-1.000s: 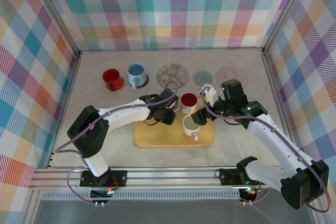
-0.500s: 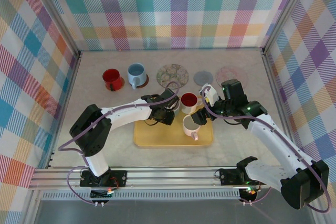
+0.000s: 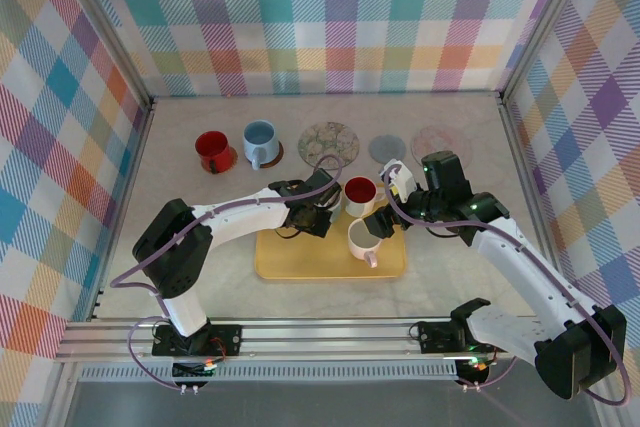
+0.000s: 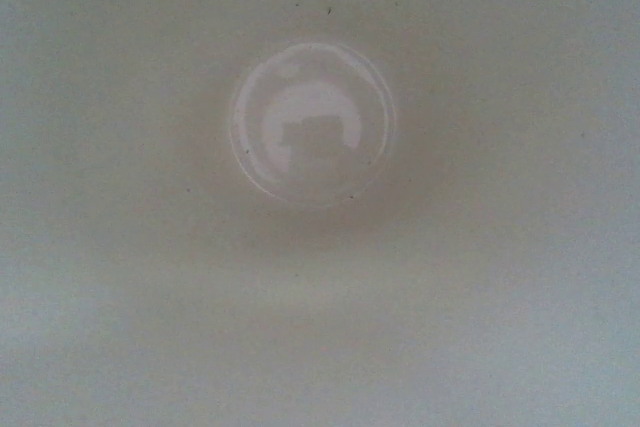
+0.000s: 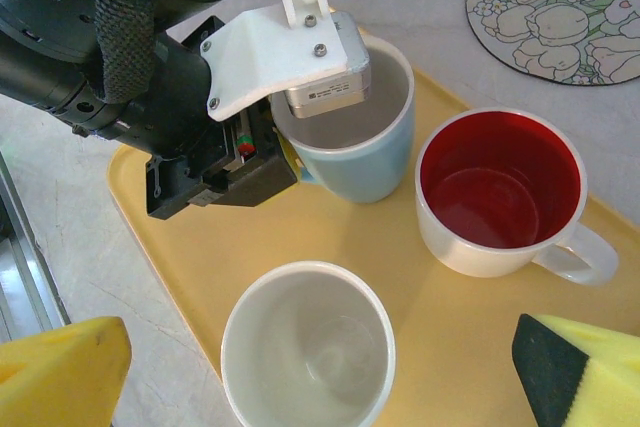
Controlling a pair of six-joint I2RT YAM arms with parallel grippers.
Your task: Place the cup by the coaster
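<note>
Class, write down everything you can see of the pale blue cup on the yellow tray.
The pale blue glazed cup stands upright and empty on the yellow plastic tray, near its far edge, beside a white cup with a red inside. Its inside is pale and glossy, its rim round. The left gripper is at its handle. Its handle is hidden.

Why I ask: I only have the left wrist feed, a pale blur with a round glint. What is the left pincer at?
Observer: The left pincer is at the handle of a light blue cup on the yellow tray.
Operator: Any other cups close by?
Observer: Two on the same tray: a red-lined white cup beside the blue one, and a plain white cup.
Operator: What is the other arm doing?
Observer: The right pincer hovers open by the plain white cup.
Operator: Any free coaster?
Observer: The floral coaster beyond the tray is bare.
</note>
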